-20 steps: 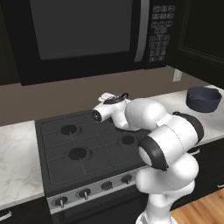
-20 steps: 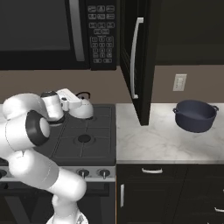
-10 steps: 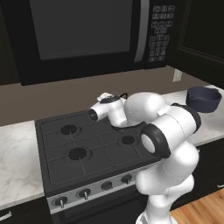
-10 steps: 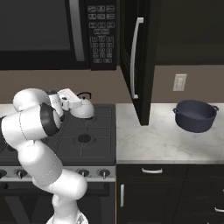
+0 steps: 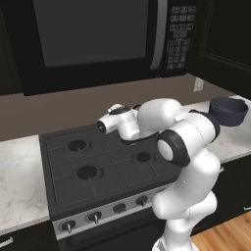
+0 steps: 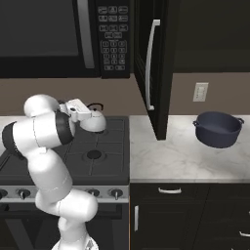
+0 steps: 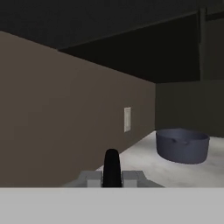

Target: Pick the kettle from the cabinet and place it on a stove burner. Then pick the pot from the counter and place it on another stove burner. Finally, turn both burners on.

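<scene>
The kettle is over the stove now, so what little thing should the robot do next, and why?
Probably lower the kettle onto the back burner and let go. The hand is shut on its handle above the stove, and the pot waits on the counter.

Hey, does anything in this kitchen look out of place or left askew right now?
The cabinet door hangs wide open over the counter. Otherwise nothing odd: the pot sits upright on the counter, nothing spilled.
</scene>
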Available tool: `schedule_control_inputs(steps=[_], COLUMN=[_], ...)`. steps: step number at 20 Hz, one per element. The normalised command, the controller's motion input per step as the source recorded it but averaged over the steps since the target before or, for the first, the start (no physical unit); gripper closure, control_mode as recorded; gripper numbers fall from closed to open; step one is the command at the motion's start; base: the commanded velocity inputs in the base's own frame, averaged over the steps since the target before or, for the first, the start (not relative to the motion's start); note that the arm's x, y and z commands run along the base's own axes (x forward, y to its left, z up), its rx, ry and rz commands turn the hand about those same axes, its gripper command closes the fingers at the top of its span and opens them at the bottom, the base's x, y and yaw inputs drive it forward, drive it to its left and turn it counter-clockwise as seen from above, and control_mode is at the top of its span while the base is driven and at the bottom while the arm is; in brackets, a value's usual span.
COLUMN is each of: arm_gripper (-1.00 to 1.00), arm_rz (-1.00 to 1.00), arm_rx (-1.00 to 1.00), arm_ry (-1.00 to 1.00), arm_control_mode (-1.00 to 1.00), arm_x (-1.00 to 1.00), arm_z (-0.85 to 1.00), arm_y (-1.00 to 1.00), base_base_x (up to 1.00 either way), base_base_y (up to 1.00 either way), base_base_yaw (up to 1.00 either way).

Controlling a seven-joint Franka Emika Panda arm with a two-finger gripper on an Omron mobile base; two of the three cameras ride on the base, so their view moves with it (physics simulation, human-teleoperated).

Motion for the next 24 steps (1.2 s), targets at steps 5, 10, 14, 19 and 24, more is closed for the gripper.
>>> schedule_control_inputs(steps=[5, 10, 14, 19, 24], arm_gripper=[1.0, 1.0, 1.0, 1.0, 1.0], arm_rz=[-0.02, -0.03, -0.03, -0.03, -0.03], arm_rx=[0.0, 0.0, -0.01, -0.01, -0.01], arm_ry=[0.0, 0.0, -0.01, -0.02, -0.03], arm_control_mode=[-1.0, -1.0, -1.0, -1.0, -1.0], arm_x=[0.11, 0.09, 0.08, 0.12, 0.14], arm_z=[-0.14, -0.19, -0.24, -0.25, -0.27], arm_y=[0.0, 0.0, 0.0, 0.0, 0.0], base_base_x=[0.0, 0.0, 0.0, 0.0, 0.0], base_base_y=[0.0, 0.0, 0.0, 0.0, 0.0], base_base_yaw=[0.0, 0.0, 0.0, 0.0, 0.0])
